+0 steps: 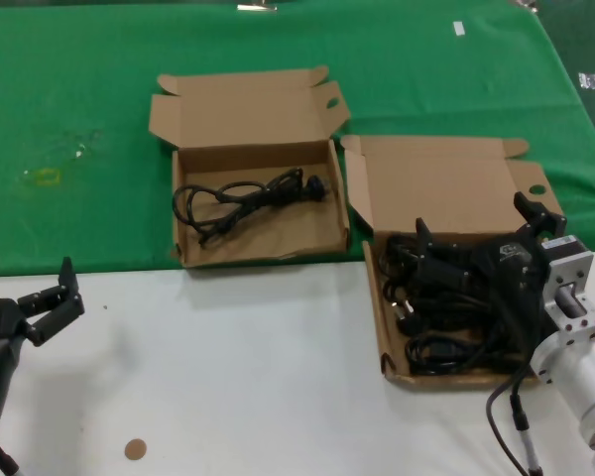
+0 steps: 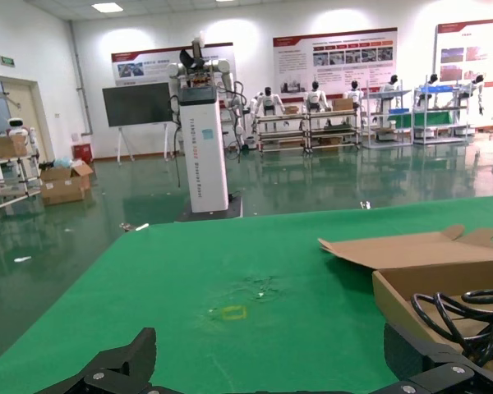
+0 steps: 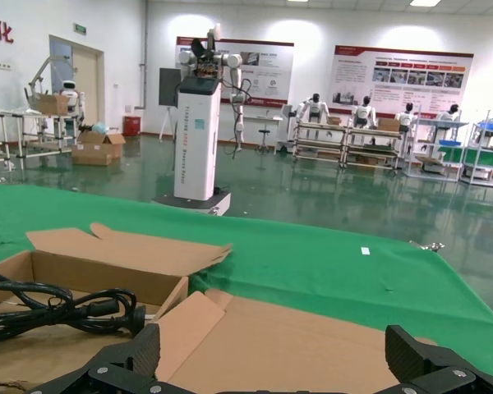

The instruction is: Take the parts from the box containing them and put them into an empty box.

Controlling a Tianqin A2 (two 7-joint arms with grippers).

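Observation:
The cardboard box (image 1: 387,337) with a round hole in its lid lies at the right and holds several black power cables (image 1: 446,322). My right gripper (image 1: 481,228) hovers open over these cables, holding nothing. In the right wrist view my right gripper (image 3: 275,353) faces the plain lid (image 3: 296,345). The other box (image 1: 183,233) with a hole in its flap lies to the left and holds one cable (image 1: 248,193). That cable also shows in the right wrist view (image 3: 66,308) and the left wrist view (image 2: 468,312). My left gripper (image 1: 55,297) is open and empty at the near left.
The boxes straddle the line between the green cloth (image 1: 79,149) and the white tabletop (image 1: 228,377). A small brown disc (image 1: 135,449) lies on the white part near me. A yellowish mark (image 1: 45,177) shows on the cloth at the far left.

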